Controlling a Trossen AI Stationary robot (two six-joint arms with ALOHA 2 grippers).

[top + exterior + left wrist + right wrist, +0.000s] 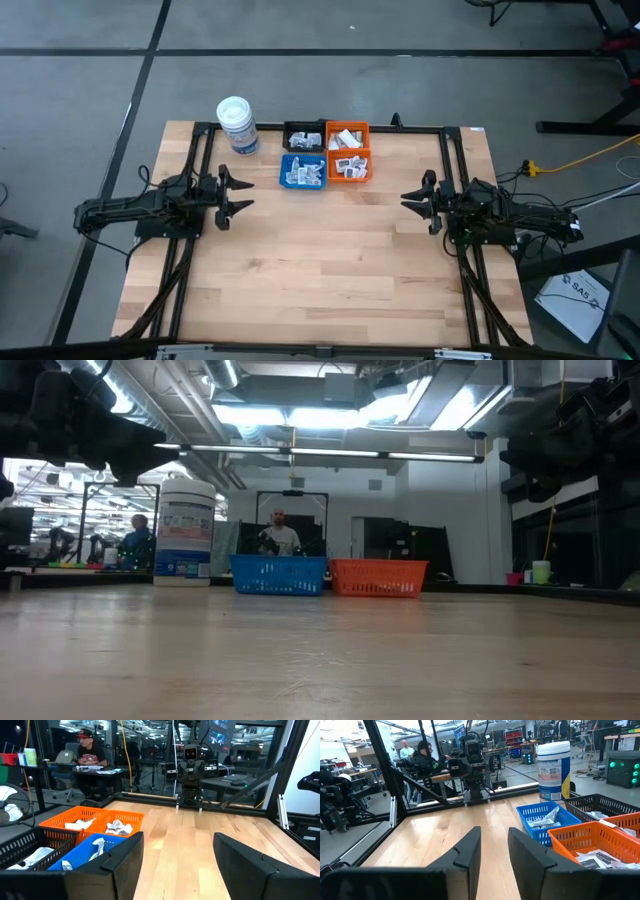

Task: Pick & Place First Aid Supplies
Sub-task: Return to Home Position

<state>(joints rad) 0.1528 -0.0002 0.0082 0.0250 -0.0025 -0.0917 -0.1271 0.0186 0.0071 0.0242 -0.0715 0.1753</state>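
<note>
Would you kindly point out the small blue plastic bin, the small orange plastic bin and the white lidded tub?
Small blue plastic bin (278, 576): low view, front wall.
Small orange plastic bin (378, 578): low view, front wall.
White lidded tub (233, 108): high view, lid.

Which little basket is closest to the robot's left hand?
The blue bin. It's at the corner of the group facing the left hand; the black bin and orange bins lie farther from it.
</note>
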